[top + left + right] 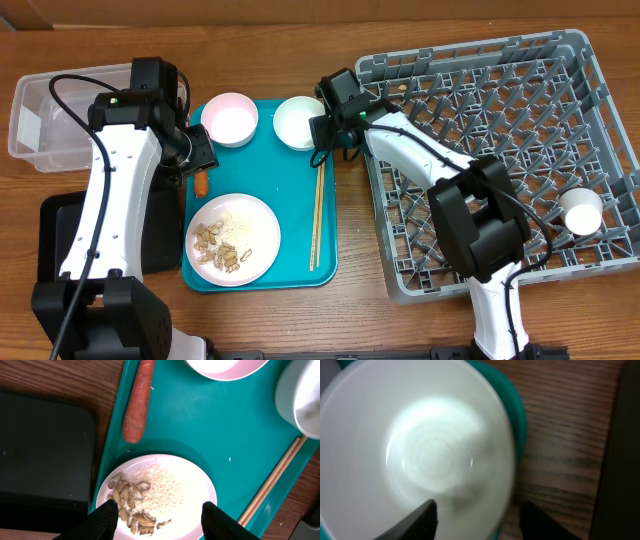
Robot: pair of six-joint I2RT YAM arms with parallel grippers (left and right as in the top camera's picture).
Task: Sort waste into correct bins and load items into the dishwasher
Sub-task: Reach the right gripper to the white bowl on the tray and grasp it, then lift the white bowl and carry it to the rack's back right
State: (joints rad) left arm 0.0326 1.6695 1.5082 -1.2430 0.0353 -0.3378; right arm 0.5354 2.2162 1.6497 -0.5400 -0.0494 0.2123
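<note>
On the teal serving tray, a round plate [233, 238] holds beige food scraps [220, 250]. An orange carrot [201, 183] lies at the tray's left edge, and chopsticks [317, 215] lie at its right. My left gripper [203, 160] is open and empty above the carrot; in the left wrist view its jaws [157, 520] frame the plate [190, 485], with the carrot [137, 405] beyond. My right gripper [322, 130] is open at the rim of the white bowl [298, 122]. In the right wrist view its jaws [477, 517] straddle that bowl's rim [430, 445]. No red wrapper or paper wad shows.
A pale-pink bowl [230, 118] sits at the tray's far left. The clear tub [40, 125] stands far left, with the black tray [55, 240] in front of it. The grey dish rack [500, 130] fills the right side, with a white cup [581, 210] lying in it.
</note>
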